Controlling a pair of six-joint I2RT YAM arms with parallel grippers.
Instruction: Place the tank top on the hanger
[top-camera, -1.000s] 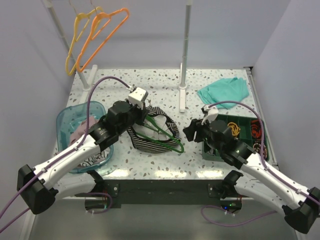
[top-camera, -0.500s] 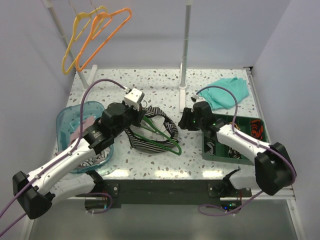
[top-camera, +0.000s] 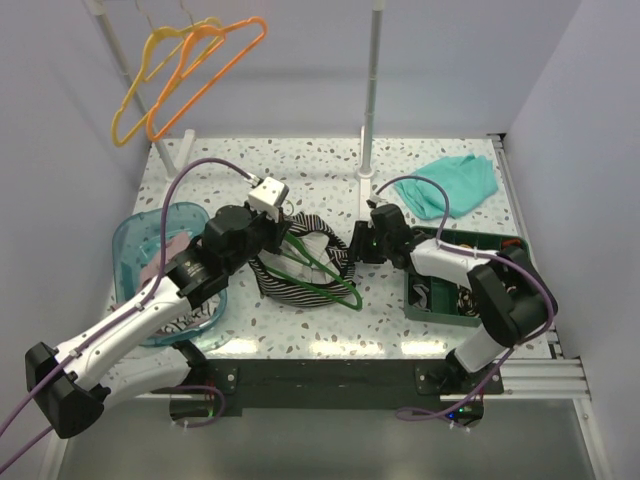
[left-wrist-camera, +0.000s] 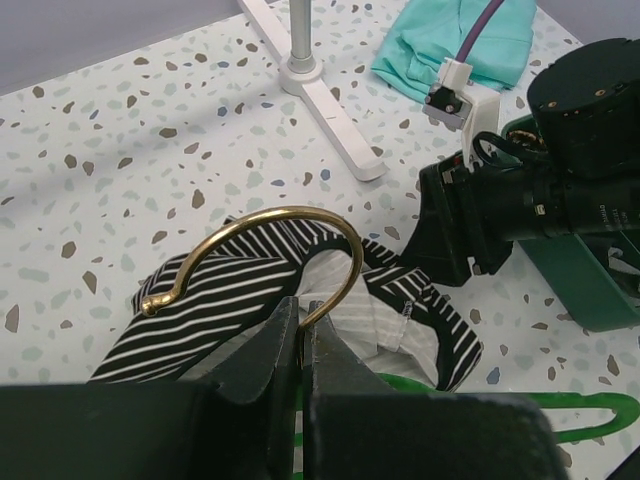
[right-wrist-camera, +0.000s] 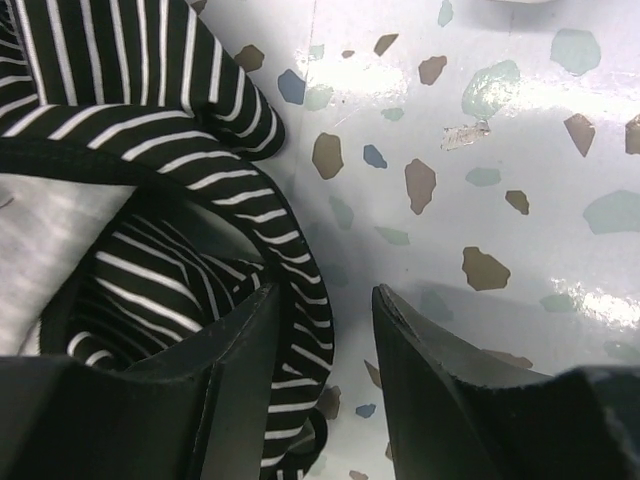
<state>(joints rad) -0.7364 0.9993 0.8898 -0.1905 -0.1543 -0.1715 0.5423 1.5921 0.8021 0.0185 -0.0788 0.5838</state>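
one, the left pincer (left-wrist-camera: 300, 330), pinches the hanger (left-wrist-camera: 270, 214) hook; right pincer (right-wrist-camera: 325, 330) spread astride tank top (right-wrist-camera: 150, 130) edge.

The table (top-camera: 300, 165) is lit brightly and evenly from overhead, with white glare streaks along its edge at 6 o'clock. Shadows are soft. A glint is carried by the hook of the hanger (left-wrist-camera: 262, 216); the left gripper (left-wrist-camera: 303, 325) at 6 o'clock is rendered dark and blurred.

Robot lab cell: plain white walls (top-camera: 300, 80), speckled tabletop (top-camera: 320, 165).
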